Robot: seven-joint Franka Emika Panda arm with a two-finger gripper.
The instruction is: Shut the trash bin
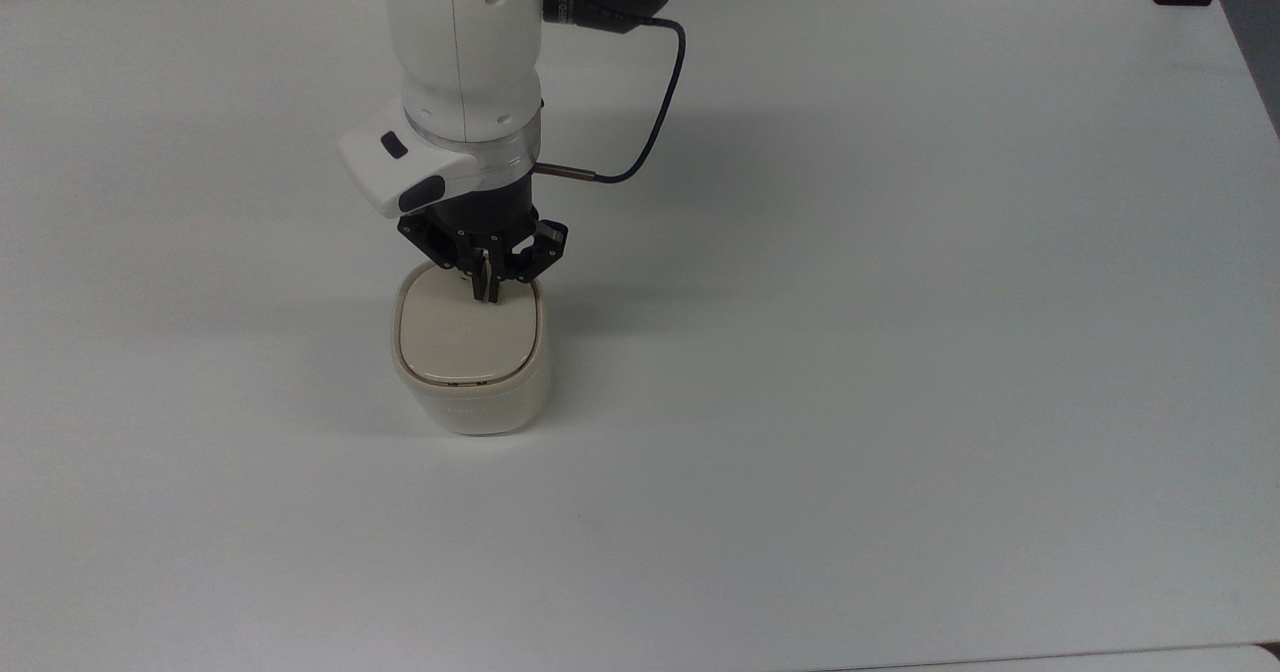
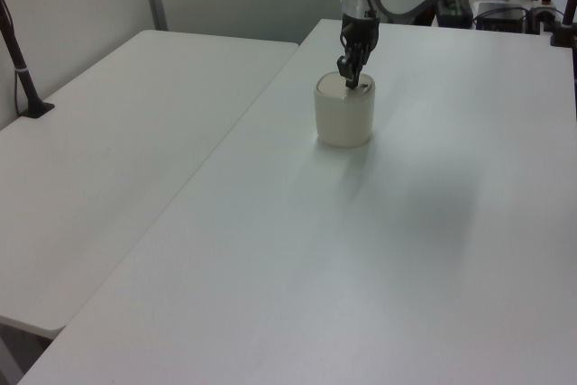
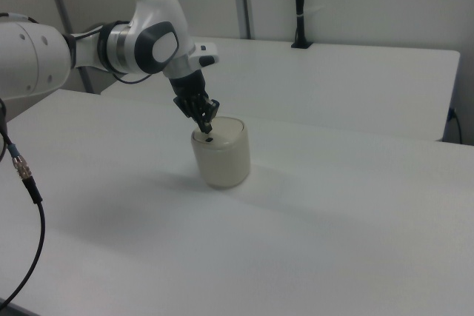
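(no legible text or labels)

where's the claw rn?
In the top view, the claw sits left of centre on the white table, its closed tips over the far edge of the trash bin lid.

Cream trash bin, beige lid

Trash bin: small cream-white plastic, rounded-square, standing upright on the white table. Beige lid lies flat and level in the rim, closed; a thin dark seam runs round its edge. In the top view it sits left of centre, mid-depth; in the left view far, right of centre.
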